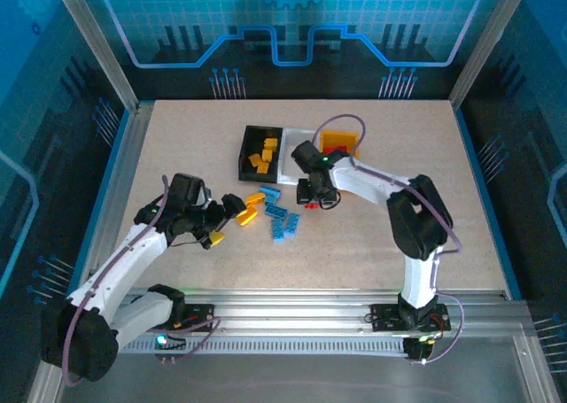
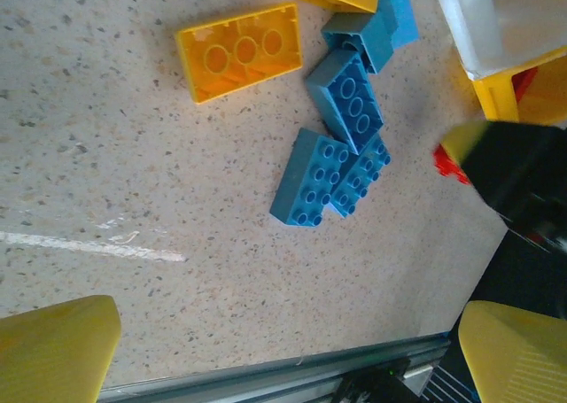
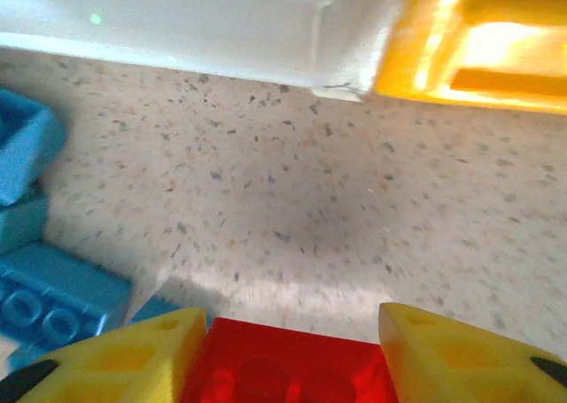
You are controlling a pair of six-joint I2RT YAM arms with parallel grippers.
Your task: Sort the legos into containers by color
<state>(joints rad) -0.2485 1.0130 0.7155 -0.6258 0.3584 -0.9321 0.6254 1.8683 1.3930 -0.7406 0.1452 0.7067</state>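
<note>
Firstly, table [image 1: 425, 244]: speckled, with three bins grouped at its far middle.
Bins: a black bin [image 1: 244, 155] is loaded with yellow bricks [image 1: 262, 155]. A white bin [image 1: 289, 159] stands beside it. An orange-yellow bin [image 1: 341, 135] with red bricks [image 2: 524, 82] inside stands at the right end.
Right gripper [image 1: 312, 197]: seen low over the table just in front of the white bin. Its yellow fingers [image 3: 133, 359] are pressed against both sides of a red brick [image 3: 292, 368].
Left gripper [image 2: 288, 332]: spread wide, nothing held, near the loose bricks.
Key relation: the orange-yellow bin lies beyond the right gripper and slightly to its right — close by. The red brick's long axis is judged to run across the gap between the fingers. The right arm [image 1: 381, 186] is the nearer one.
Loose bricks: blue bricks [image 2: 341, 155] are clustered between the grippers, and a yellow brick [image 2: 239, 50] lies hollow side up beside them.
Hard to tell: the red brick is cut off by the wrist view's lower edge and largely covered from above — whether it is lifted cannot be told.
</note>
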